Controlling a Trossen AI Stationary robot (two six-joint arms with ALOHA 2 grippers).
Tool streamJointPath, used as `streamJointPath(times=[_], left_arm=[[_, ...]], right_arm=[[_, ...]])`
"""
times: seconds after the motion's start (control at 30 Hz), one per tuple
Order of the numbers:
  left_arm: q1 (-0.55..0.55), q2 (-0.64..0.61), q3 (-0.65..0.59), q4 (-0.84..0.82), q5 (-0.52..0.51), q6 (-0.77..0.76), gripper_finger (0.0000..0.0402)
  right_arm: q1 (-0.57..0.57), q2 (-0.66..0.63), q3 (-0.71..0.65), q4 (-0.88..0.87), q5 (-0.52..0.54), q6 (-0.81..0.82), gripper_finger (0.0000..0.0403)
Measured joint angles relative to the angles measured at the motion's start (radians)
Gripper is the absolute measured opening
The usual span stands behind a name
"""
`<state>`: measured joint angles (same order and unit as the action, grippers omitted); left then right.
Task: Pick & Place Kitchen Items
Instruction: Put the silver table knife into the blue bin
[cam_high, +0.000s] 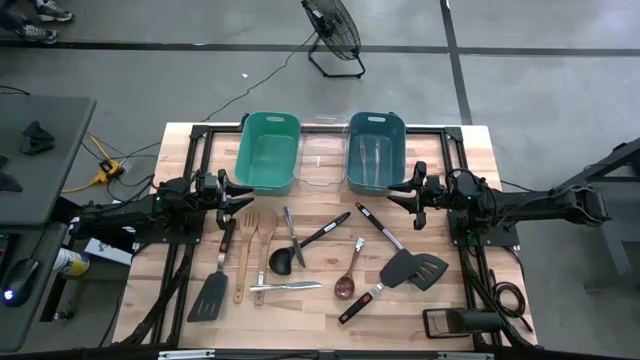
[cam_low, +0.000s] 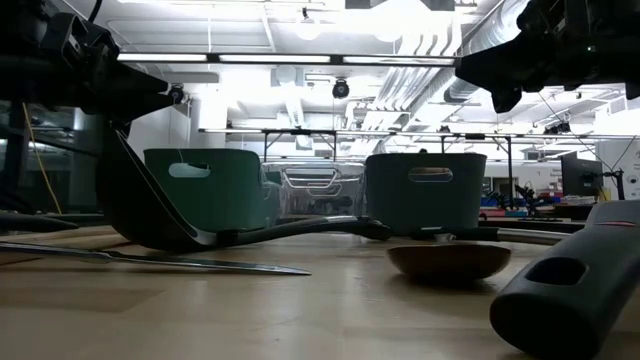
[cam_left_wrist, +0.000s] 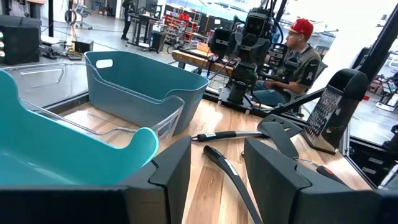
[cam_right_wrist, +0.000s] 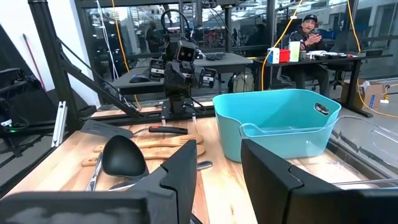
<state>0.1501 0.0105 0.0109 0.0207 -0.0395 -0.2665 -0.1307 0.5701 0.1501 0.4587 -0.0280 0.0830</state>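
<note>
The kitchen items lie scattered over the front half of the pale wooden surface (cam_high: 400, 310), except for two silver utensils in the blue bin. Nearest the front edge are a black spatula with a red-trimmed handle (cam_high: 213, 288), a silver metal utensil (cam_high: 284, 288), a small brown wooden spoon (cam_high: 348, 277) and a wide black slotted turner (cam_high: 410, 270). Just behind them lie two light wooden utensils (cam_high: 252, 250) side by side and a black ladle (cam_high: 300, 250). Further back, the left tool (cam_high: 240, 193) and the right tool (cam_high: 402, 193) hover on either side, each with its fingers spread and holding nothing. Beyond them stand a green plastic bin (cam_high: 267, 150), a clear bin (cam_high: 322, 158) and a blue bin (cam_high: 375, 150) in a row. A person in a red cap (cam_left_wrist: 297, 46) sits past the surface.
</note>
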Motion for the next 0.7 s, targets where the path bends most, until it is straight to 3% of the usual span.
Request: streamJointPath(times=[0.47, 0.7], left_arm=[[0.000, 0.000, 0.000, 0.012, -0.005, 0.000, 0.0149], [0.000, 0.000, 0.000, 0.133, -0.005, -0.021, 0.0149]], right_arm=[[0.000, 0.000, 0.000, 0.000, -0.001, 0.000, 0.0117], [0.000, 0.000, 0.000, 0.000, -0.001, 0.000, 0.0117]])
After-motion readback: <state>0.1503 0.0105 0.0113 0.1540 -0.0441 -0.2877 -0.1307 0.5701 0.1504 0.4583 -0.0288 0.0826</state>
